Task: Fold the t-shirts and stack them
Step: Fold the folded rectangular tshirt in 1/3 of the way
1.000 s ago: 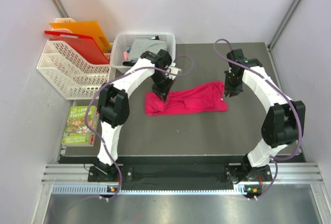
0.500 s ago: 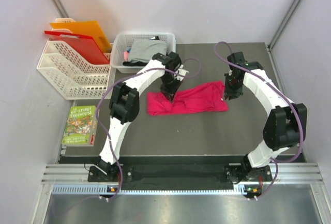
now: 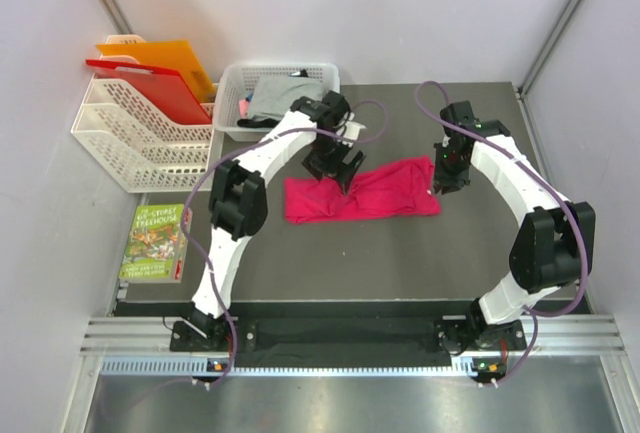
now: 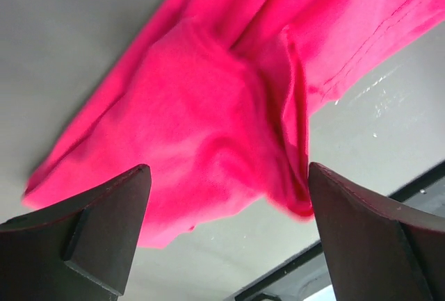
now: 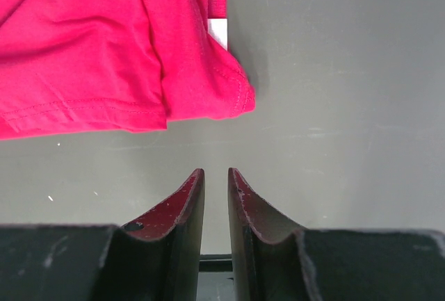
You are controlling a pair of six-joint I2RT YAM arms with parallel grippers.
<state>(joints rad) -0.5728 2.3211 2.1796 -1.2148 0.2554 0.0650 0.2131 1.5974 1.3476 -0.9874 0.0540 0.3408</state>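
Observation:
A bright pink-red t-shirt (image 3: 385, 193) lies bunched in a long strip across the middle of the dark table. My left gripper (image 3: 333, 175) hovers just above its left end, open wide and holding nothing. In the left wrist view the crumpled cloth (image 4: 208, 92) lies below the spread gripper (image 4: 228, 169). My right gripper (image 3: 438, 185) is at the shirt's right end. Its fingers stand a narrow gap apart with nothing between them (image 5: 215, 172), just off the hem (image 5: 83, 51) and a white label (image 5: 218, 31). A grey t-shirt (image 3: 280, 93) lies in the basket.
The white basket (image 3: 232, 83) stands at the back, left of centre. A white file rack (image 3: 130, 143) with orange and red folders (image 3: 165, 63) sits to its left. A green book (image 3: 155, 243) lies beside the table's left edge.
My left gripper carried the shirt's left end a little to the right, then opened and let it go. The right gripper has hardly moved.

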